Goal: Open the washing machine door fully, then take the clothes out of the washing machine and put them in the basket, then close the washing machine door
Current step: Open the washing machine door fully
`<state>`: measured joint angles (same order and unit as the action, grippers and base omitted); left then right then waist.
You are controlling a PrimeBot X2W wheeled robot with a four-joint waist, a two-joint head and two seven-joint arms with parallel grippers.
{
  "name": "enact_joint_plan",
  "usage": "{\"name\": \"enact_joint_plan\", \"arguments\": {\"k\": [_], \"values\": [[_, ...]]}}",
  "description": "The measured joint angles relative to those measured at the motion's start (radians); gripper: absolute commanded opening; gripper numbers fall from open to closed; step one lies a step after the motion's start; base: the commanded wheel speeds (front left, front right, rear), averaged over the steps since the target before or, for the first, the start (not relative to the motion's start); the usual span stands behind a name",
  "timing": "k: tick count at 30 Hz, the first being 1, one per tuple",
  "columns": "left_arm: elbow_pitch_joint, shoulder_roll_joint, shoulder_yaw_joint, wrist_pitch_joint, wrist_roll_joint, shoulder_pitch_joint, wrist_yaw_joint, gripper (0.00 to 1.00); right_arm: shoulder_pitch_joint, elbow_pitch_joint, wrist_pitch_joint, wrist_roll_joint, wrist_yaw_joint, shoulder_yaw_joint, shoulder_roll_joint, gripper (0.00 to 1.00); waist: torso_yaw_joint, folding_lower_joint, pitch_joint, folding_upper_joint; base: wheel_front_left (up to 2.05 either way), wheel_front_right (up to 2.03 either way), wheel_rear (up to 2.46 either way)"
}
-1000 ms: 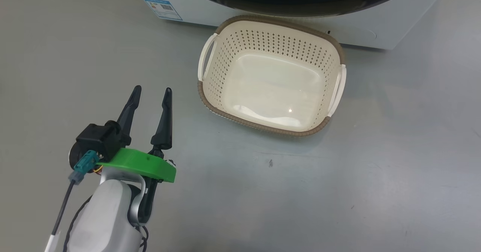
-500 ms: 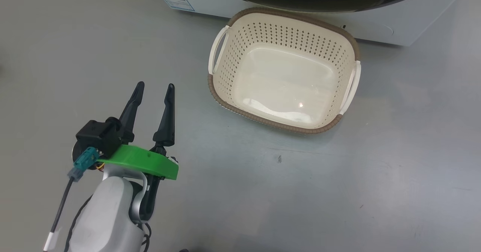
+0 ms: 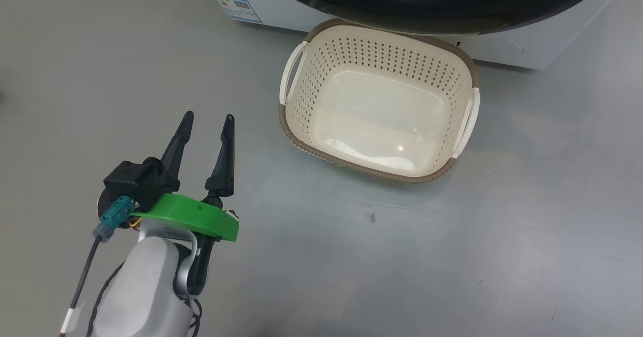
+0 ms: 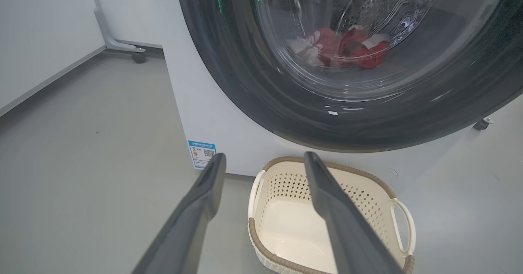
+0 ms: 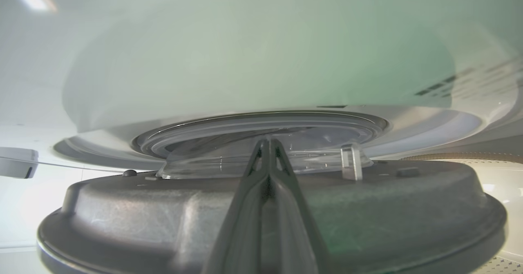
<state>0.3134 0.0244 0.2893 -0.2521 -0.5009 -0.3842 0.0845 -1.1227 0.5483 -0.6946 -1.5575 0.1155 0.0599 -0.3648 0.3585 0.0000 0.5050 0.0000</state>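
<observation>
floor (image 3: pixel 452 251): grey and scuffed, with a small dark speck in front of the basket.
washing machine (image 4: pixel 212 114): white front-loader. The head view cuts it off at the top edge, so its lower front is what shows there.
washing machine door (image 4: pixel 253 90): glossy black ring around bulging glass, in front of the drum in the left wrist view. White lettering at the top edge of the head view is cut off and unreadable.
right wrist view: a grey moulded disc with a clear glass bulge, probably the door's inner side, against the white machine face. Dark print at the right is too blurred to read.
basket (image 3: pixel 311 91): cream, perforated, brown rim, nothing in it. It stands on the floor just in front of the machine, below the door.
left gripper (image 3: pixel 208 116): well above the floor, left of the basket and apart from it, on a green bracket. Fingers (image 3: pixel 221 156) spread wide with nothing between them.
right gripper (image 5: pixel 267 141): fingers pressed together on nothing, pointing at the grey disc. Contact cannot be told.
clothes (image 4: pixel 351 49): red and white heap in the steel drum, seen through the glass. Stripes and lettering are too hazy to make out.
sticker (image 3: pixel 236 5): blue-edged label with a QR code, low on the machine front at the left. The small print is unreadable.
change: the whole head picture has shifted, so the camera moved. More of the door shows, and the left gripper's pose is as before.
</observation>
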Motion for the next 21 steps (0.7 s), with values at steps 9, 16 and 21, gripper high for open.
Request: {"name": "enact_joint_plan", "arguments": {"k": [9, 16, 21], "values": [[0.005, 0.000, 0.001, 0.000, 0.000, 0.000, -0.009, 1.00, 0.018, 0.018, -0.040, -0.011, -0.009, 0.010, -0.001, 0.00, -0.009, 0.0000, -0.028, 0.0000, 0.00, 0.00, 0.00], [0.009, 0.000, 0.002, 0.000, 0.000, 0.000, -0.009, 1.00, 0.037, 0.022, -0.058, -0.023, -0.021, 0.015, 0.002, 0.00, -0.015, 0.0000, -0.045, 0.0000, 0.00, 0.00, 0.00], [0.012, 0.000, 0.004, 0.000, 0.000, 0.001, -0.009, 1.00, 0.079, 0.025, -0.081, -0.036, -0.036, 0.016, 0.005, 0.00, -0.018, 0.0000, -0.066, 0.0000, 0.00, 0.00, 0.00]]}}
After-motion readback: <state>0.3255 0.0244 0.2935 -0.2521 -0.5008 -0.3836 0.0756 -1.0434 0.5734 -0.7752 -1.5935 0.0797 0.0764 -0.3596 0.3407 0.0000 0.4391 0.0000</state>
